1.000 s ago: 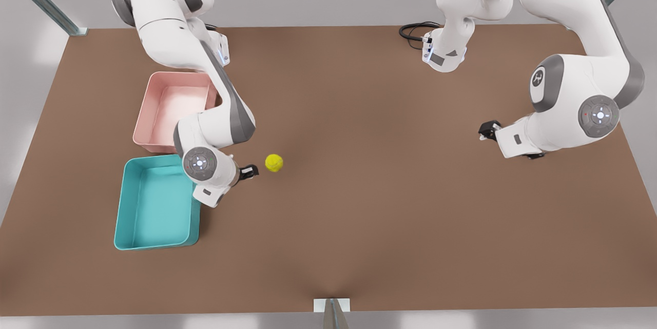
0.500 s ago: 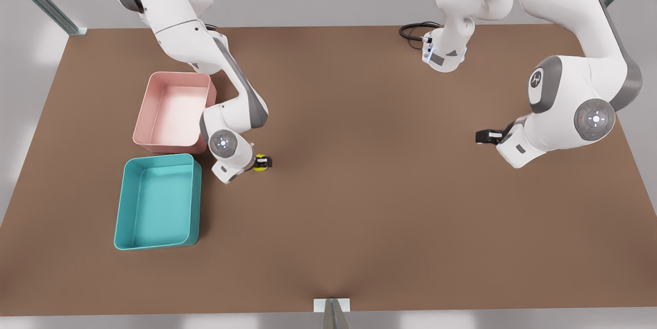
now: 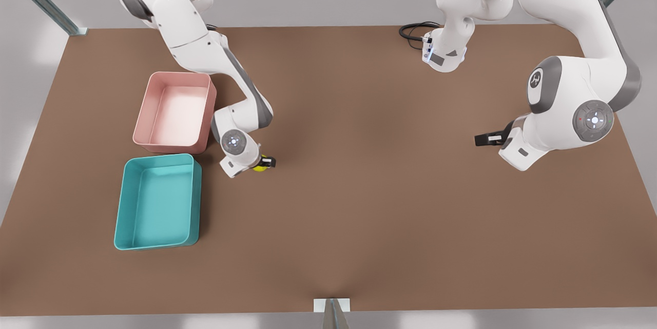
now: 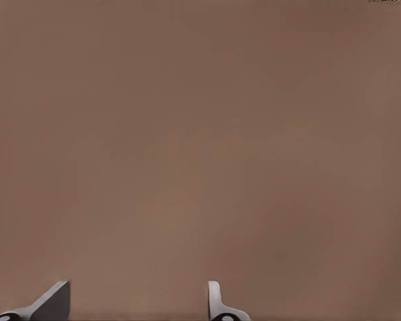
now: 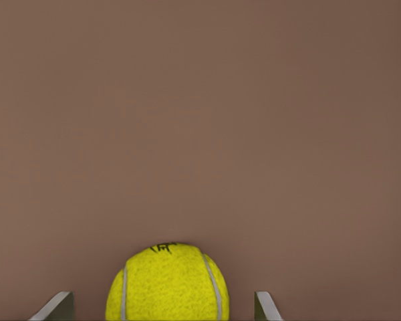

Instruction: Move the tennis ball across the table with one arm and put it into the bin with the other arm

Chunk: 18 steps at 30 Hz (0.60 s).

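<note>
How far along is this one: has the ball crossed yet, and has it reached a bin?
Done: the tennis ball lies beside the pink bin and teal bin, so the crossing looks finished. In hand: the right gripper straddles the ball with open jaws, not clamped. The left gripper waits open over bare table. Left: grasp, lift, drop in a bin.

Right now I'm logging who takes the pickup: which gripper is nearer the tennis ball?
Right. The right gripper is down around the tennis ball, jaws open on either side, beside the pink bin. The left gripper waits far across the table.
</note>
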{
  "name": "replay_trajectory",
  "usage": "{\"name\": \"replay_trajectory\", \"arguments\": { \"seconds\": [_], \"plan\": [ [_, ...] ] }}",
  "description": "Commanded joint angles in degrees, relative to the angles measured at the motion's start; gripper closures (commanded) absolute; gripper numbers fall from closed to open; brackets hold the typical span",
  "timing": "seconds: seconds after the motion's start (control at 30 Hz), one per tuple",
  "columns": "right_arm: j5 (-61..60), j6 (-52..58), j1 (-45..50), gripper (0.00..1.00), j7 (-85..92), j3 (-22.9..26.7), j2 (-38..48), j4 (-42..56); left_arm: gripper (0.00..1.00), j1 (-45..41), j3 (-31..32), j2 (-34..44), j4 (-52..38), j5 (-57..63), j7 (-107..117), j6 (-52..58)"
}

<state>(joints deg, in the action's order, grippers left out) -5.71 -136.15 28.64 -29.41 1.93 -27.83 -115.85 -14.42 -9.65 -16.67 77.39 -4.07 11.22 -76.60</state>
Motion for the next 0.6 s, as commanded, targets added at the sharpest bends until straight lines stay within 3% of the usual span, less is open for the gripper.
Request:
{"name": "replay_trajectory", "arguments": {
  "seconds": [0.0, 0.57],
  "plan": [
    [0.0, -2.2, 0.0, 0.00, -5.3, 0.0, -0.6, 0.0, 0.00, 0.0, 0.0, 0.1, 0.0, 0.0, 7.5, 0.2],
    [-0.1, -4.2, -0.2, 0.00, -4.5, -1.6, -3.8, -1.5, 0.00, 0.1, 0.0, -0.1, 0.0, -0.8, 7.5, 0.1]
  ]
}}
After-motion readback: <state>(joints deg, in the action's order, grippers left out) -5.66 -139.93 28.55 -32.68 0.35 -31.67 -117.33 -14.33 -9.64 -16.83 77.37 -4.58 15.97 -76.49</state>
